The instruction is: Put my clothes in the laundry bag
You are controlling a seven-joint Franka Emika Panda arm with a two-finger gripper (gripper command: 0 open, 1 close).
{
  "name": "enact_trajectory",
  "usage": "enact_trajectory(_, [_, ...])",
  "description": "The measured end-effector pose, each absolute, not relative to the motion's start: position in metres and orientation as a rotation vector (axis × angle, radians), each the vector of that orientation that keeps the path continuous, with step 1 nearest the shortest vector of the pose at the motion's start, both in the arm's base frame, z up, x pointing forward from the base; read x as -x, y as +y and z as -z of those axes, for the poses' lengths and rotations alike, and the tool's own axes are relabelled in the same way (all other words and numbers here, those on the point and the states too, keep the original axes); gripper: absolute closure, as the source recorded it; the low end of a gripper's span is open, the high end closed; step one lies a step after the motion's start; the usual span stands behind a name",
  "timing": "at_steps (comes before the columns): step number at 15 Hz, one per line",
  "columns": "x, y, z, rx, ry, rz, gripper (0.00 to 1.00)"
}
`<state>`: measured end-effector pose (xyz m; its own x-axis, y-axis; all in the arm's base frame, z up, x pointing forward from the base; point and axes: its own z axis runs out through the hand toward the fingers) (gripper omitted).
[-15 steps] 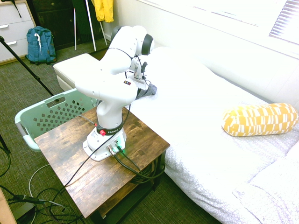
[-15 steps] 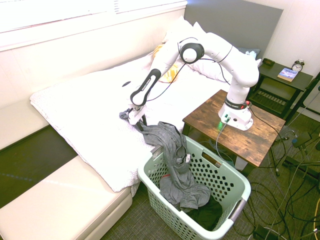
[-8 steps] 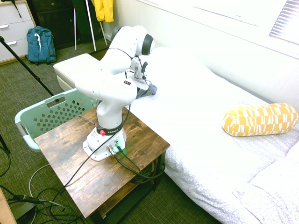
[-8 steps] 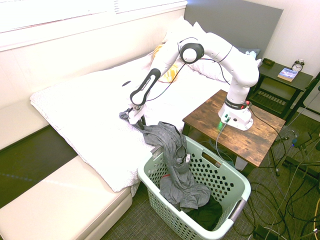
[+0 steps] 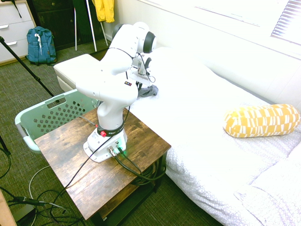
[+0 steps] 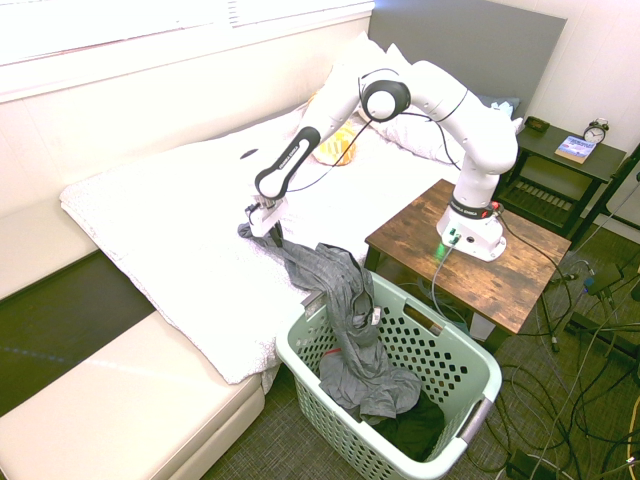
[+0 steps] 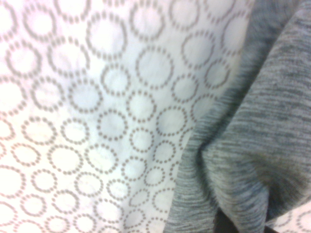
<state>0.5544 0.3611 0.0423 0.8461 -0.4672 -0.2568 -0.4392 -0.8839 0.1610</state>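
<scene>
Task judged partly done. The basket stands on the floor against the bed, just beside the wooden table that bears the arm. A grey garment is draped over the basket rim: its lower part is bunched inside, on top of a dark item already at the bottom, while its upper end trails out across the bed edge. That upper end is met by the gripper, poised above the bed beside the basket. The fingers appear pinched on a fold of the grey cloth, but they are small in the second exterior view and hidden by the arm in the first, so the hold cannot be confirmed. In the wrist view, grey heathered fabric is seen close up against the circle-patterned bedspread, consistent with the cloth being at the gripper. What is left, by estimate: the trailing end is to be carried over the rim and let go inside the basket. No other loose clothes are seen on the bed; a yellow pillow lies well away from the basket.
</scene>
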Motion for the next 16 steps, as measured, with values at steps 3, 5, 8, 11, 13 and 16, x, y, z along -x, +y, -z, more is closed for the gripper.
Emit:
enact_trajectory(3, [-0.557,0.385,-0.143,-3.02,-0.706,0.363,1.0])
enact_trajectory(5, [-0.534,0.402,-0.196,-3.065,-0.651,0.303,1.0])
enact_trajectory(8, [-0.478,0.427,-0.262,-3.111,-0.518,0.213,1.0])
enact_trajectory(11, [-0.39,0.457,-0.311,-3.118,-0.334,0.089,1.0])
enact_trajectory(13, [-0.313,0.471,-0.331,-3.093,-0.23,0.014,1.0])
enact_trajectory(16, [-0.185,0.469,-0.341,-3.055,-0.132,-0.029,1.0])
